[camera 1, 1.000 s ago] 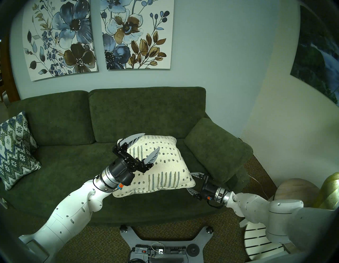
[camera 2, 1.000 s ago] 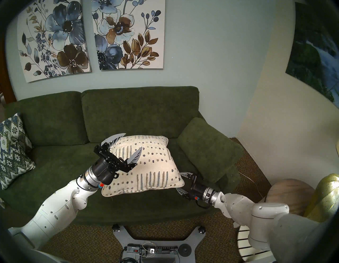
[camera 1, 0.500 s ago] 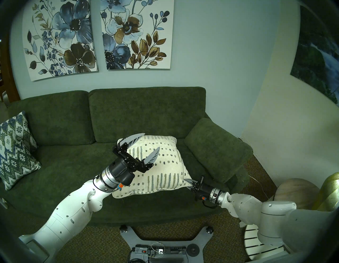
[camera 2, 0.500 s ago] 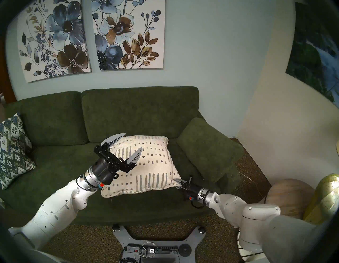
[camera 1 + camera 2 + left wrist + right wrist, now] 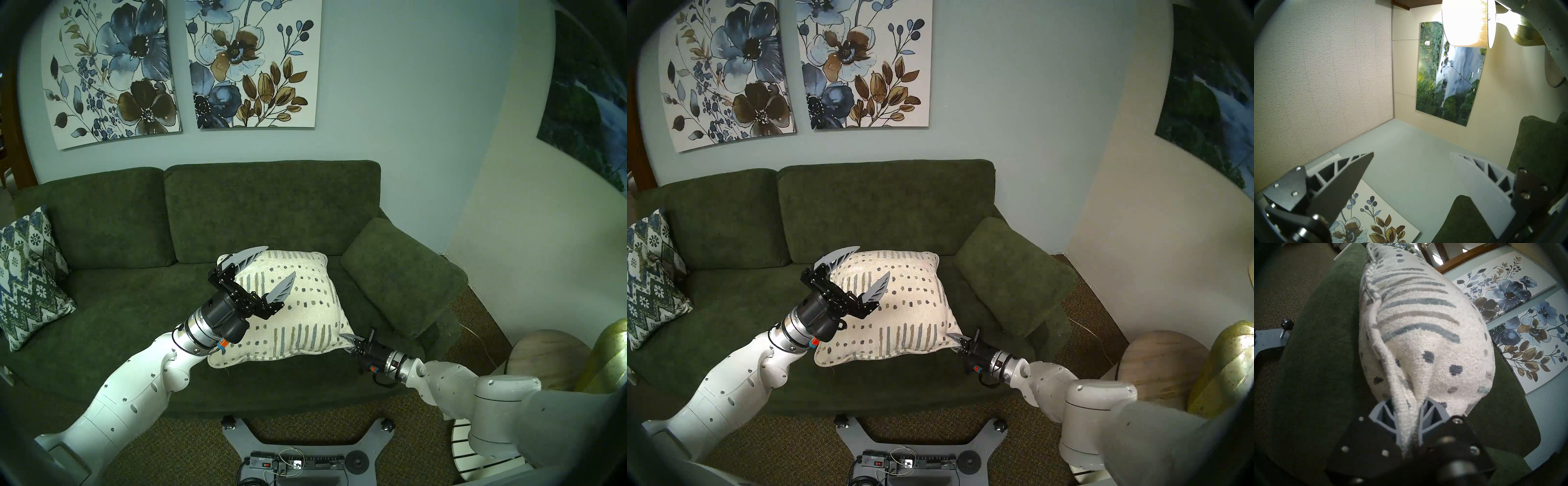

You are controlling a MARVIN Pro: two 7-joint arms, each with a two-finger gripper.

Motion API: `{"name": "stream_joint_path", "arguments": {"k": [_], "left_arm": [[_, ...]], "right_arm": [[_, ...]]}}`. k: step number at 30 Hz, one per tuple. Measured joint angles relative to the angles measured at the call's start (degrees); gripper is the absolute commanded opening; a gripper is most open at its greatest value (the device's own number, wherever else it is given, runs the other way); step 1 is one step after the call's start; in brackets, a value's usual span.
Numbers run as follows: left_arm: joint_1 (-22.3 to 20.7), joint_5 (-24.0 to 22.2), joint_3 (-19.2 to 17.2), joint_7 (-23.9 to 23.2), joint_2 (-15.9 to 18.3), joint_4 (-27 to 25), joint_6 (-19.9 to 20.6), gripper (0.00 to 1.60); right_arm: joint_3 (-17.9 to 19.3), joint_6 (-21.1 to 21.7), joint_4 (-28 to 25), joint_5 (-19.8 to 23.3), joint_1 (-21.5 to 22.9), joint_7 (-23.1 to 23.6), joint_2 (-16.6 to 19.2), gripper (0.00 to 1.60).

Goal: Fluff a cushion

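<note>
cream weave pinched: your right gripper clenches only the corner of the cushion, which lies on the sofa.
pull hard and that thin fold may slip; your left gripper hangs spread, empty, above it.

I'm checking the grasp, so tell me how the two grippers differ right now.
The left gripper is open and empty, raised over the cushion; the right gripper is shut on the cushion's near right corner. The left points upward; the right lies low by the sofa seat. Both have grey ribbed fingers.
</note>
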Motion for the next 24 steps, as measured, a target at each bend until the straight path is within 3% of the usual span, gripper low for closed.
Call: {"name": "stream_joint_path", "arguments": {"k": [9,17,24], "left_arm": [[1.7,0.8,-0.5,0.0,1.7,2.2,0.0,1.6],[7.6,2.7,-1.5,0.1,5.9,9.5,0.0,1.6],[12.5,4.1,-2.8,0.3,9.2,12.8,0.0,1.6]], "right_arm": [[0.4,0.3,0.3,0.8,-0.3,0.1,-0.6,0.0],[0.6,0.3,0.3,1.3,-0.3,0.4,-0.7,0.0],[0.7,0.4,0.4,1.7,-0.3,0.6,-0.8,0.0]]}}
